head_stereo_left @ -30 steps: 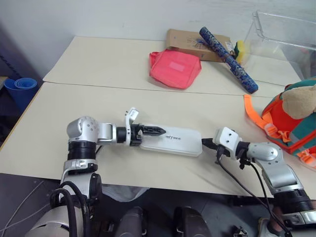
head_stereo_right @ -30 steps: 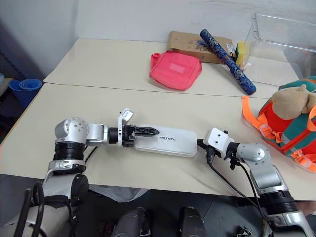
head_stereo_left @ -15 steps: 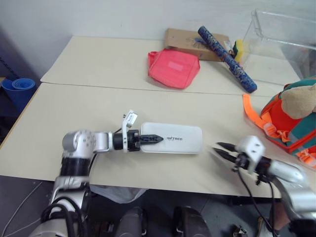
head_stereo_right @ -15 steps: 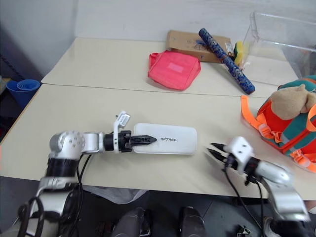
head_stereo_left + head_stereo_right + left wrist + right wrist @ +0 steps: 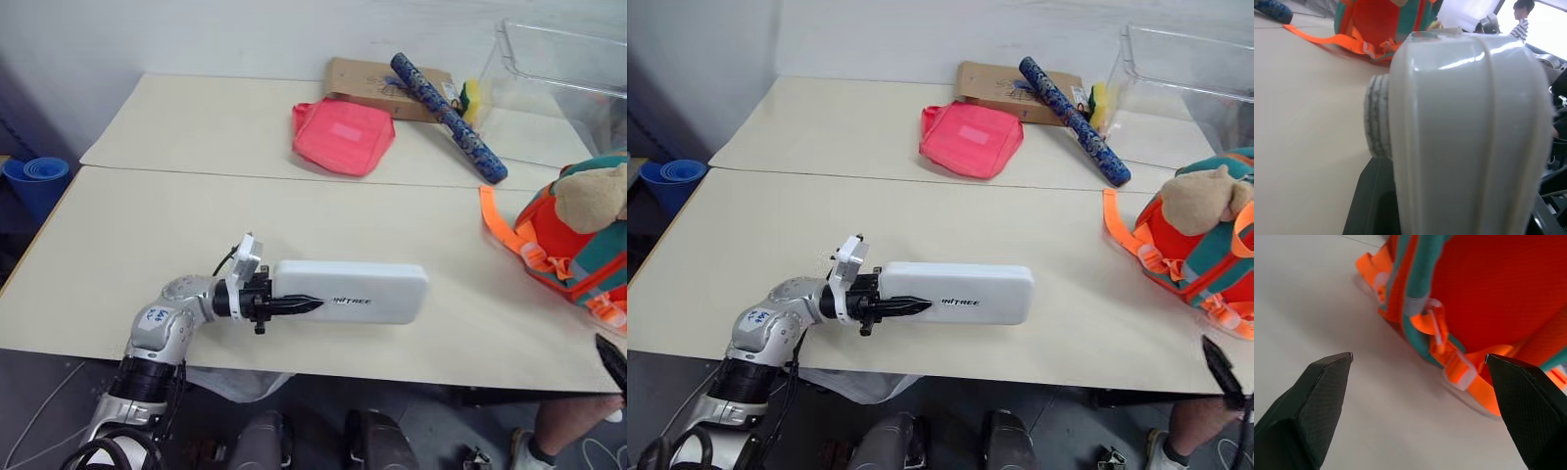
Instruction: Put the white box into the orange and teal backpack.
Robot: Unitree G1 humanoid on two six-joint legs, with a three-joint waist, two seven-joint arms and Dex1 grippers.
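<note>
The left gripper [image 5: 294, 305] pinches one end of the white box [image 5: 351, 291], which is held above the desk. The backpack [image 5: 578, 240] rests at the desk's right edge. The right gripper [image 5: 1418, 363] faces it, fingers spread wide.

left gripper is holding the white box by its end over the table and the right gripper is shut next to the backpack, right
Not quite: the right gripper is open, its two fingers spread wide apart, as the right wrist view shows, facing the orange and teal backpack. The left gripper does hold the white box by its end over the table.
</note>
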